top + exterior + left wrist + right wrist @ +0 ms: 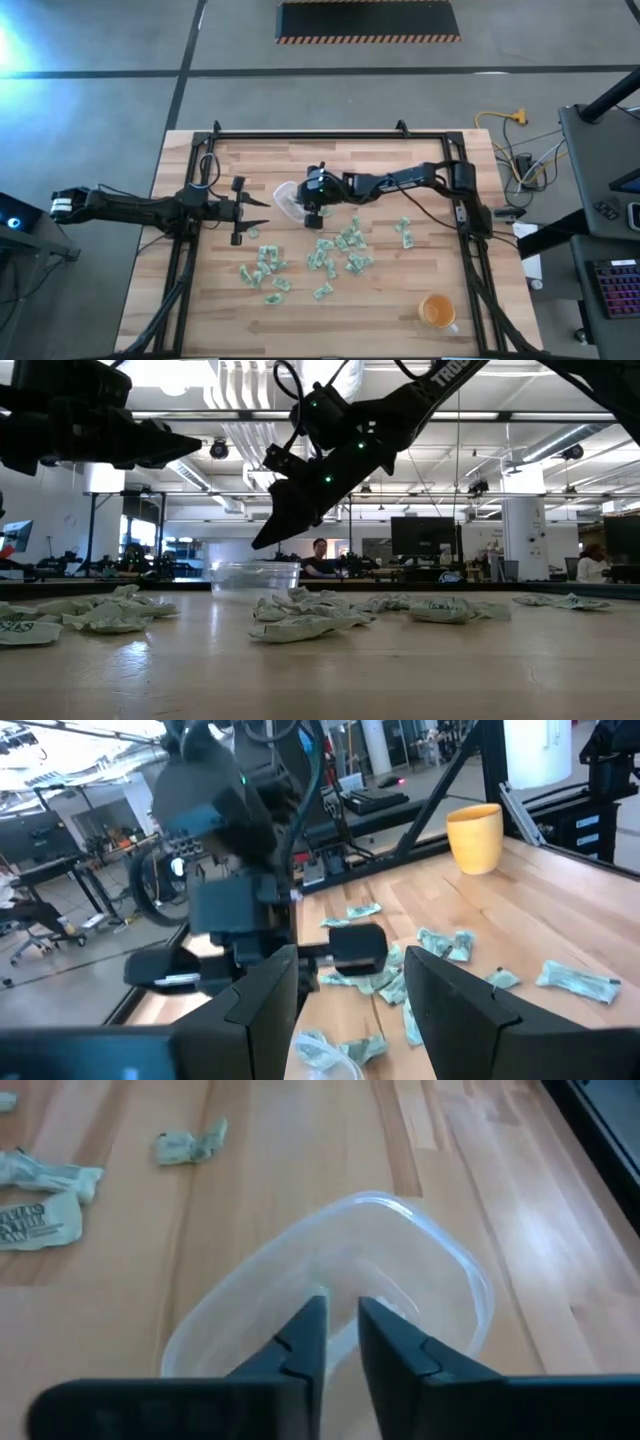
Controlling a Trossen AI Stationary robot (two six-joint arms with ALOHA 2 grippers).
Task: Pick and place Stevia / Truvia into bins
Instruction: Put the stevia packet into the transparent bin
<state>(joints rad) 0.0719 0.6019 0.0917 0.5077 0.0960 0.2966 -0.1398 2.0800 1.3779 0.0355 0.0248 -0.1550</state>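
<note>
Several pale green and white Stevia / Truvia packets (pixel 335 255) lie scattered flat on the wooden table. The clear plastic bin (pixel 400 1270) stands on its base left of the table's middle. My right gripper (pixel 340 1315) slants down over the bin's opening, above its rim. Its fingers stand a narrow gap apart, with nothing plainly between them. My left gripper (pixel 250 208) hovers level, left of the bin (pixel 285 198), open and holding nothing.
An orange cup (pixel 437 312) stands near the table's front right corner. A black frame (pixel 330 135) runs along the table's far edge and down both sides. Packets (pixel 300 625) lie close in front of the bin (pixel 255 575) toward the near edge.
</note>
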